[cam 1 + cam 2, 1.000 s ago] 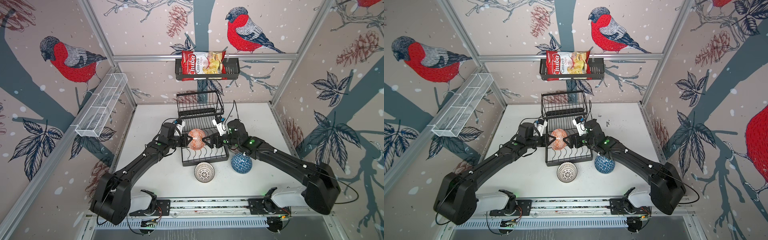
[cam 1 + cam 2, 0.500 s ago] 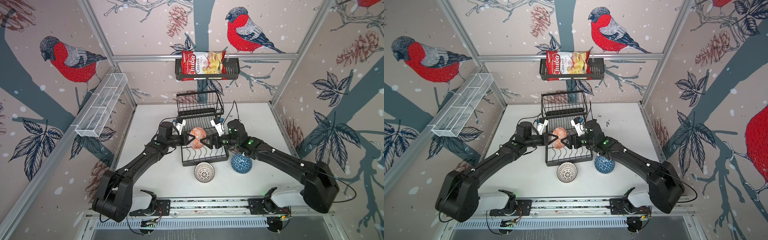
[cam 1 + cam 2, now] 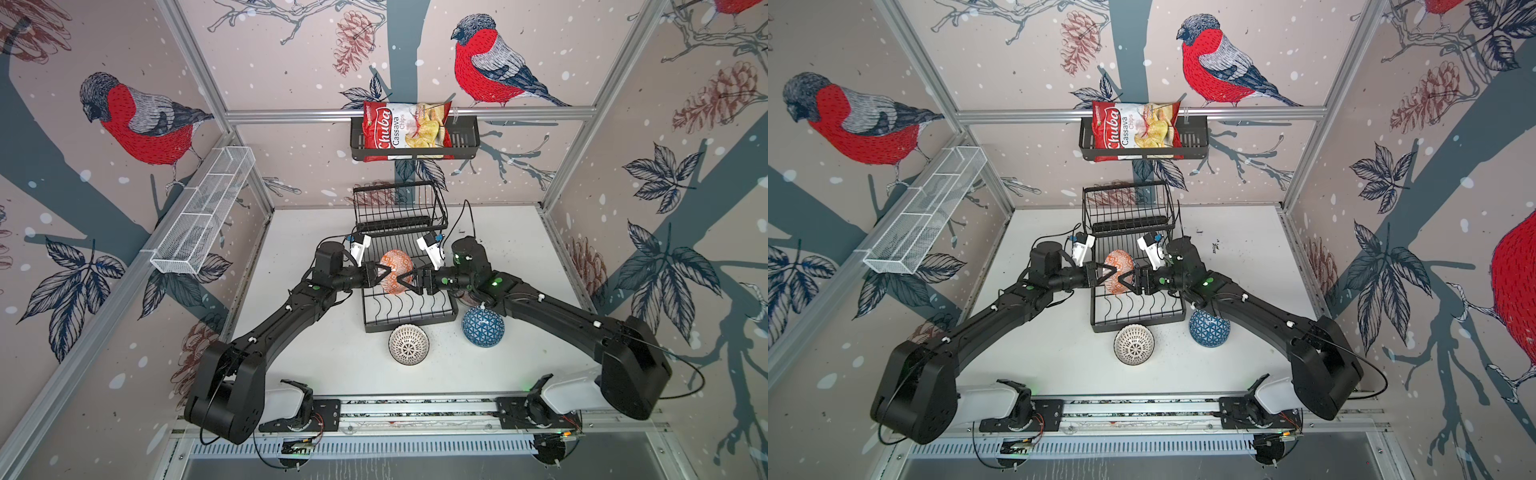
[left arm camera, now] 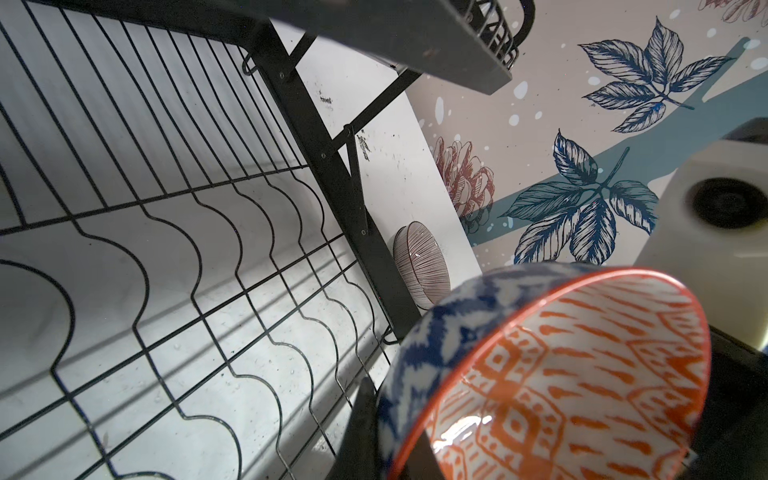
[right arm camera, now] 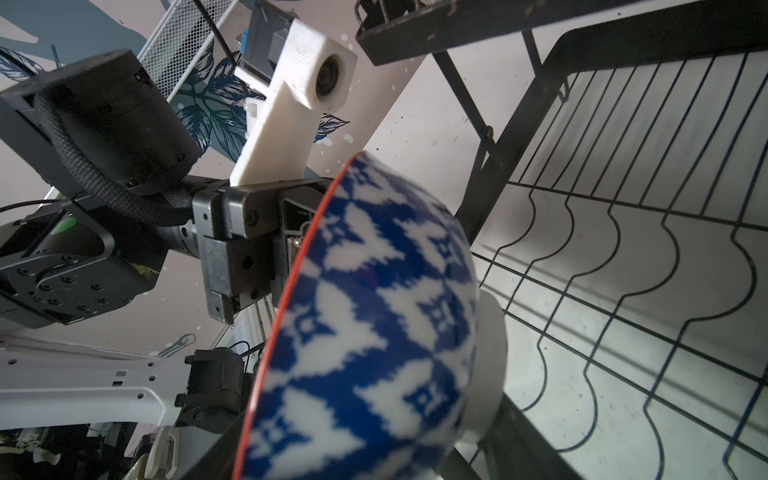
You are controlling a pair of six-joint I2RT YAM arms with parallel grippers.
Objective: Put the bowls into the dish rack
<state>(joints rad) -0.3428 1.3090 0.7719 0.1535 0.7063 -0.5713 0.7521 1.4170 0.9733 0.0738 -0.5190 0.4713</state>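
**DESK:** What is held, and by which arm?

**PHOTOGRAPHER:** A round orange-and-blue ceramic bowl (image 3: 395, 266) hangs on edge over the lower tier of the black wire dish rack (image 3: 409, 328), between the two arms. The wrist views show it not resting on the wires. The left gripper (image 3: 384, 275) is pinched tight on its red rim, and the right wrist view shows the rim running into that clamp. The right gripper (image 3: 406, 282) brackets the opposite side, by the foot ring, jaws apart. Whether they press on the bowl, I cannot tell.

**DESK:** And the other bowls?

**PHOTOGRAPHER:** Outside the rack, on the white tabletop (image 3: 316, 332). A dotted white ceramic bowl (image 3: 408, 344) lies open side up just before the rack's front rail. A blue triangle-patterned bowl (image 3: 483, 326) lies open side up near the front corner on the right arm's side. A mauve-striped bowl (image 4: 422, 266) sits beside the side rail, seen from the left wrist. No bowl shows in the wavy slots.

**DESK:** What makes this placement a good one?

**PHOTOGRAPHER:** My reading is that this is a handover, or a two-handed steadying before lowering. One grip should be sure before the other lets go. Glazed ceramic is slick, and a rim pinch alone lets a bowl swing. Hold it on edge, rim square to the wavy wires. Lower it straight until the rim seats in one slot, clear of the raised basket tier (image 3: 399, 208) behind. Release only once the wires carry the weight. The risk is that it tips flat or rolls along the tier.
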